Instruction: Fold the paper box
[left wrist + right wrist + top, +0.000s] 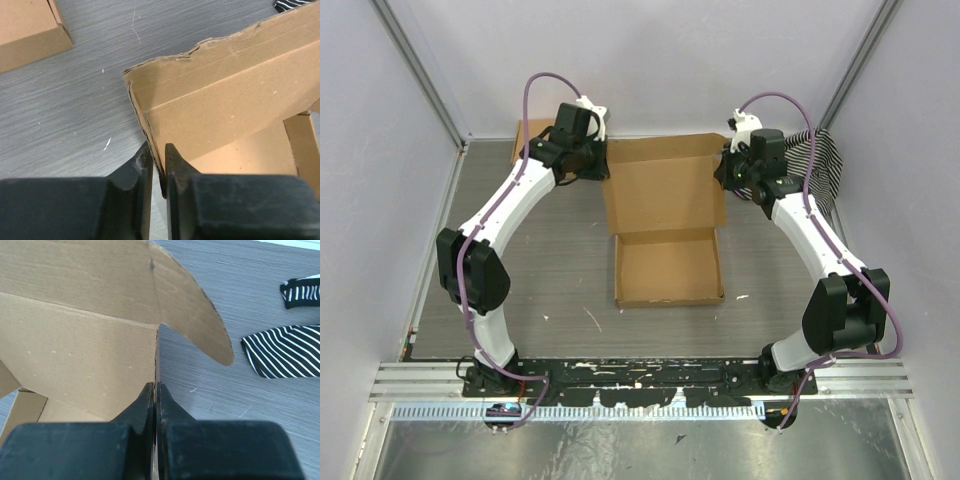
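The paper box (666, 222) is a brown cardboard mailer in mid-table: its tray part lies nearer me, its lid panel rises toward the back. My left gripper (601, 165) is shut on the lid's left edge; in the left wrist view (159, 162) the cardboard edge (145, 120) sits between the two fingers. My right gripper (726, 170) is shut on the lid's right edge; in the right wrist view (156, 392) the jaws pinch the thin side wall (156, 355), with a rounded flap (200, 315) sticking out beyond.
A second brown cardboard piece (533, 133) lies at the back left, also seen in the left wrist view (27, 30). A black-and-white striped cloth (825, 160) lies at the back right behind my right arm, and in the right wrist view (285, 352). White walls enclose the table.
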You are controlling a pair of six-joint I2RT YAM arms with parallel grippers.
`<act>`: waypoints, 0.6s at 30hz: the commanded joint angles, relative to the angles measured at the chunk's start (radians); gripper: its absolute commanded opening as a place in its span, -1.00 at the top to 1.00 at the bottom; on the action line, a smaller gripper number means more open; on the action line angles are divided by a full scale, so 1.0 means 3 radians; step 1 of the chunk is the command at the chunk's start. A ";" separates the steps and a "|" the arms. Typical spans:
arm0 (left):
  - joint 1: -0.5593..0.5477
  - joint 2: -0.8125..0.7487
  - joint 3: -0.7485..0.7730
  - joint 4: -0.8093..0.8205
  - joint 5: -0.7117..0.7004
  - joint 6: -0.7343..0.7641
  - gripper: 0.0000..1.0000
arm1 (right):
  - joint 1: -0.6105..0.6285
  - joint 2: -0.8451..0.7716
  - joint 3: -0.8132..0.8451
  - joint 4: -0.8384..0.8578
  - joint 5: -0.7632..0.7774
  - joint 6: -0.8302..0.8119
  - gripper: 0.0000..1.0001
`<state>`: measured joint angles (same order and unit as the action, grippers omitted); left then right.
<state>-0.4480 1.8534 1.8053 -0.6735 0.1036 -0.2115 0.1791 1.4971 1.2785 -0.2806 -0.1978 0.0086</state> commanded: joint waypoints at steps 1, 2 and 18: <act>-0.0008 0.0120 0.0281 -0.0358 -0.0017 0.0062 1.00 | 0.0020 -0.0023 0.0232 0.0001 -0.0079 0.0040 0.96; -0.0010 0.0128 0.0316 -0.0421 -0.0033 0.0073 1.00 | 0.0020 -0.0005 0.0264 -0.0050 -0.0067 0.0046 0.94; -0.0045 -0.0470 -0.0306 0.0244 -0.0204 0.0253 1.00 | 0.0017 0.0247 0.0646 -0.0618 0.0035 -0.0029 0.48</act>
<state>-0.4541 1.8011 1.7626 -0.7074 0.0544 -0.1711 0.1806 1.5669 1.3979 -0.4500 -0.1944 0.0128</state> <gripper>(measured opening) 0.014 0.268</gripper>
